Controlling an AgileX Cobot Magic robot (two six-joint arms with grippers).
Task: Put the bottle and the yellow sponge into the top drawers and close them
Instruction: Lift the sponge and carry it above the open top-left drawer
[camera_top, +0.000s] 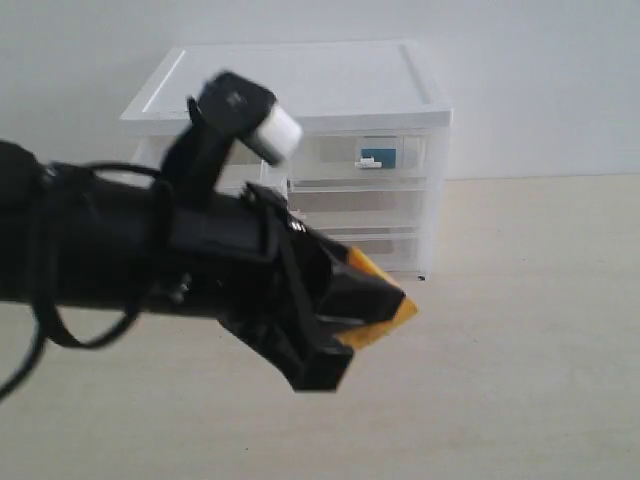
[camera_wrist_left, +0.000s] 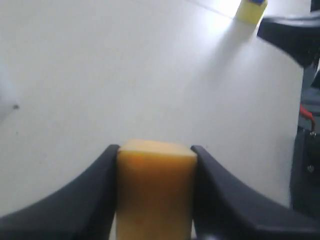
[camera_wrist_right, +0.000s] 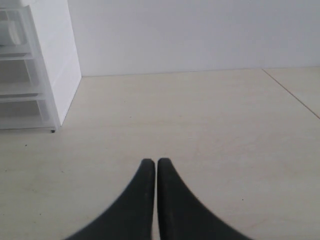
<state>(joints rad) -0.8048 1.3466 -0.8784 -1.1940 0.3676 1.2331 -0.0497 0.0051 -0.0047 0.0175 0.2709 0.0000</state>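
my left gripper (camera_wrist_left: 155, 148) pinches the yellow sponge (camera_wrist_left: 156, 192); one black finger (camera_wrist_left: 85, 205) presses against each side of the block, and its pale top edge pokes just past the tips; the sponge stands upright in that grip, lifted off the table (camera_top: 520, 360); in the exterior view my left arm (camera_top: 110, 250) reaches across from the left, large and blurred in the foreground, with the sponge at its tip in front of the lower part of the cabinet (camera_top: 300, 85); my right gripper (camera_wrist_right: 151, 164) has its jaws pressed together with nothing between them, hanging over bare table with the cabinet off to one side; the bottle (camera_top: 375, 157) lies inside the top right drawer (camera_top: 400, 140), its teal-blue body showing through the translucent front; that front looks level with the drawers below it, though the blur keeps me from being sure; the top left drawer is mostly hidden behind my left arm, so i cannot tell how it stands
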